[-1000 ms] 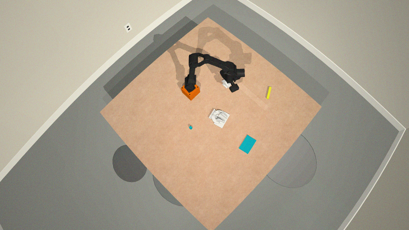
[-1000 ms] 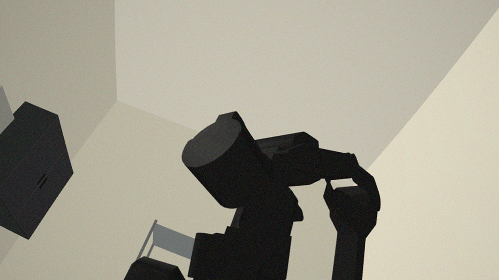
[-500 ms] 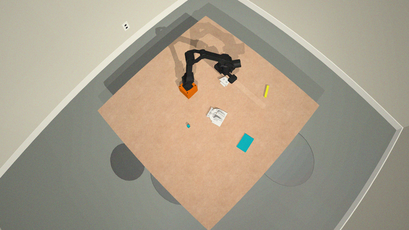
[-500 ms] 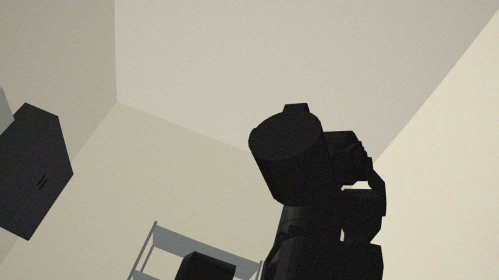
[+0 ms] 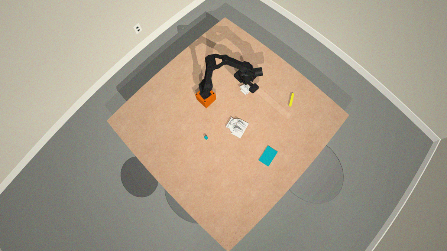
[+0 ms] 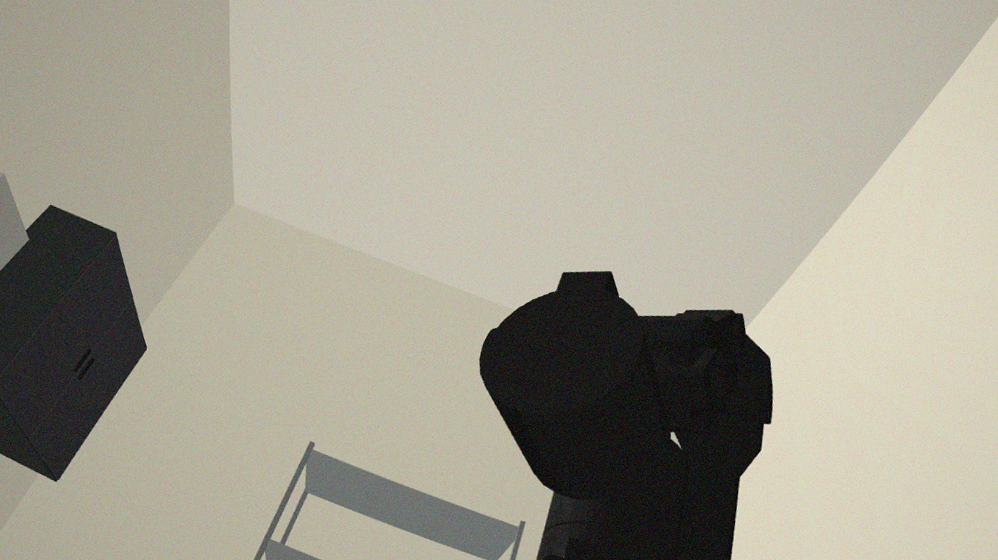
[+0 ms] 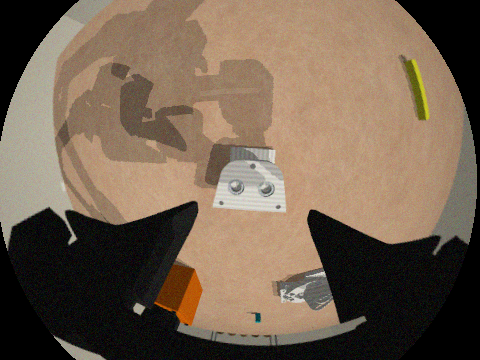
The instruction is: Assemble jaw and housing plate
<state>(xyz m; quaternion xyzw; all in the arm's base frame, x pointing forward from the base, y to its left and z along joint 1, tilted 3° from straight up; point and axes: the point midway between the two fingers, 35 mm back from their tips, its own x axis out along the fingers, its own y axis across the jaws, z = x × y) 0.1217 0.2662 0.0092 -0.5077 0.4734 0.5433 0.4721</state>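
Cream walls (image 5: pixel 49 47) (image 6: pixel 971 357) enclose the room; grey floor (image 5: pixel 69 146) runs round the pinkish-tan table (image 5: pixel 220 191) (image 7: pixel 340 100), whose middle holds the white geared assembly (image 5: pixel 237 127) (image 7: pixel 307 290), landmark for the top-view positions below. Black arm (image 5: pixel 234 61) (image 6: pixel 632 482) arches above and left of the assembly from its orange base block (image 5: pixel 206 103) (image 7: pixel 192 300), reaching over to the assembly's upper right. Teal slab (image 5: pixel 268 155) lies to the assembly's lower right. White two-hole plate (image 5: pixel 244 89) (image 7: pixel 250 175), taken to be the housing plate, is above and slightly right of the assembly, well apart from it. Pincer (image 5: pixel 246 80) (image 7: pixel 254 212) is spread wide, nothing between its fingers. Key relation, wrist view: plate lies just ahead of the fingertips, roughly centred across the gap; its straight edge faces the pincer and runs side to side, rounded edge away. Only one arm, already near the plate. Judgement: this looks like an approach to the plate, needing descent with centring kept; an off-centre finger could knock it. Whether both jaws are meshed cannot be told. Yellow stick (image 5: pixel 291 99) (image 7: pixel 417 90) lies to the assembly's upper right; small teal cube (image 5: pixel 205 137) (image 7: pixel 258 318) to its left, slightly lower.
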